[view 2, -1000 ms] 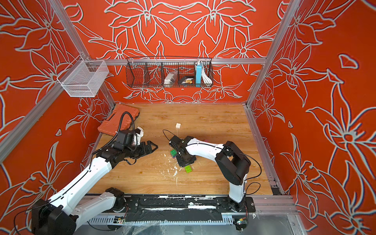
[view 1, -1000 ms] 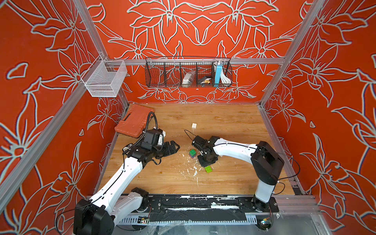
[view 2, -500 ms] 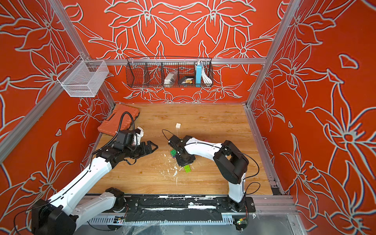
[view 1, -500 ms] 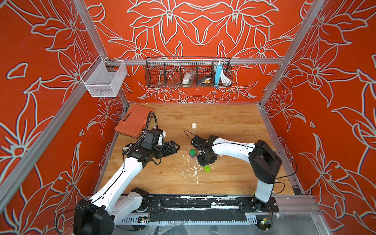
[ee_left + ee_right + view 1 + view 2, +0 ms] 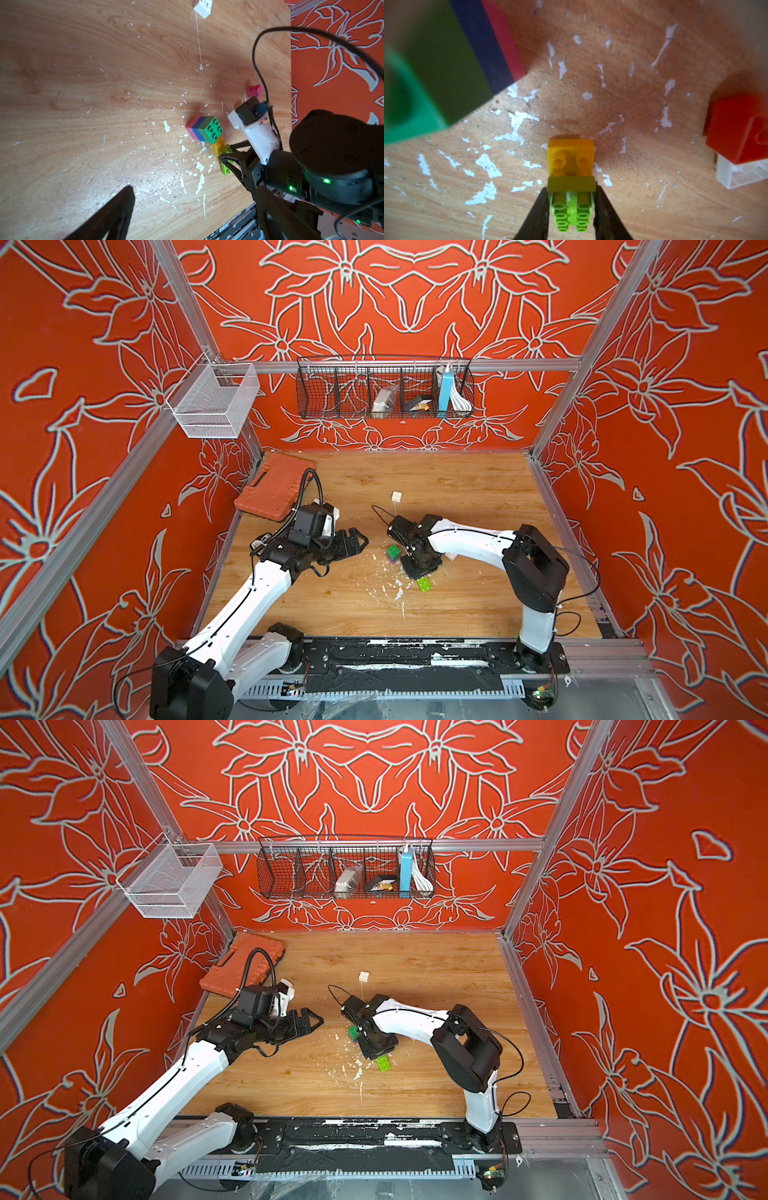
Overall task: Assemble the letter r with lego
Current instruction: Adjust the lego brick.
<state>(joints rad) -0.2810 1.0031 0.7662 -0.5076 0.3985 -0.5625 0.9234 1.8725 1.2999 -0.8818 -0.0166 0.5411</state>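
Right fingers [image 5: 538, 214] tight around lime brick [image 5: 572, 215]

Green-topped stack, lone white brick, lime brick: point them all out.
green-topped stack [image 5: 212, 130], left wrist view, studded green top
white brick [image 5: 397, 496], in a top view, upper face
lime brick [image 5: 572, 211], right wrist view, studded face

Left hand [image 5: 358, 545] hovers with jaws spread wide; right hand [image 5: 420, 570] points steeply downward, jaws clamped narrow.
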